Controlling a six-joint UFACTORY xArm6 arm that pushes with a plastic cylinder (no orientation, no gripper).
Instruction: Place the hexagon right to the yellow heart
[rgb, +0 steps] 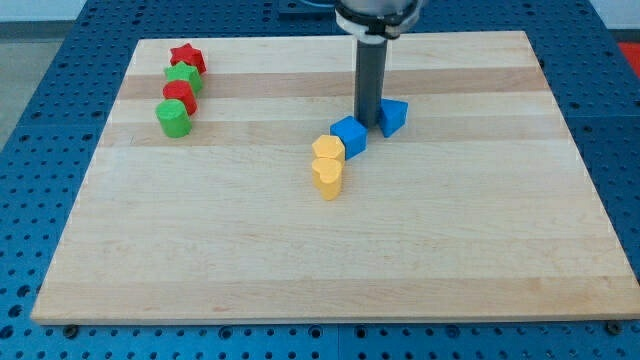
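A yellow hexagon (328, 149) sits near the board's middle. It touches a yellow heart (327, 178) just below it in the view. A blue cube (349, 135) touches the hexagon at its upper right. A second blue block (393, 116) lies further right. My tip (368, 124) is down between the two blue blocks, right beside both, above and to the right of the hexagon.
At the view's upper left a column of blocks stands on the wooden board (450, 260): a red star (187, 58), a green block (184, 77), a red block (179, 96) and a green block (173, 118). A blue perforated table surrounds the board.
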